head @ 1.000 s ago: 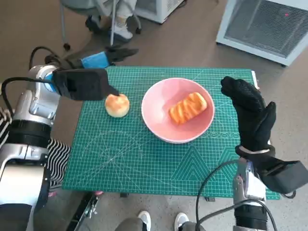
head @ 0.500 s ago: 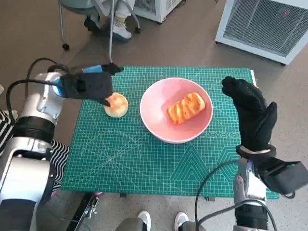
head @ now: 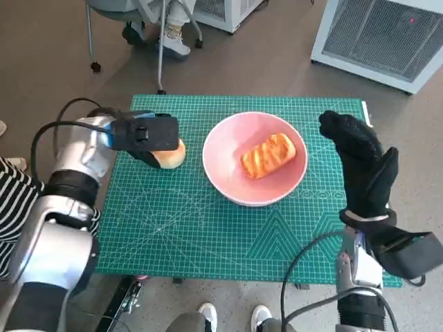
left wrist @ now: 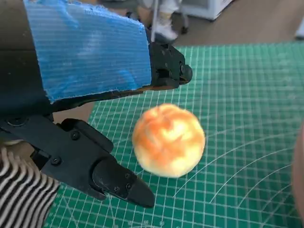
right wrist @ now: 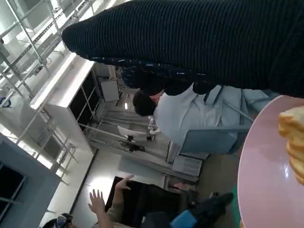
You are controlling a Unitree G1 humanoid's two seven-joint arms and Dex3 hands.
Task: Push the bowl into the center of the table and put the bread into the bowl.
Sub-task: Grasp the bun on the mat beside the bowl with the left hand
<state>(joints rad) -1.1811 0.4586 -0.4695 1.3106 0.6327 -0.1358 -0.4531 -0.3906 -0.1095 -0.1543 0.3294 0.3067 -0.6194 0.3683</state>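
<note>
The left hand's black fingers (left wrist: 118, 183) stood apart around the round bun (left wrist: 169, 139), one on each side with mat showing between, grasping nothing. The bun was smooth, domed and golden. In the head view the left hand (head: 145, 135) covered most of the bun (head: 173, 153), which lay at 9 o'clock from the bowl (head: 228, 173), just beside its rim; only the left wrist view showed the gaps around it.

The bowl was pink, glossy and round, near the middle of the green gridded mat (head: 208, 235). In it lay a ridged, oblong orange pastry (head: 268, 154).

The right hand (head: 360, 166), in knitted black, hovered at 3 o'clock from the bowl, fingers spread and released, holding nothing. Its wrist view showed the bowl's rim (right wrist: 247, 161) and people beyond.

Bare mat lay open at 6 o'clock from the bowl, up to the table's near edge.
</note>
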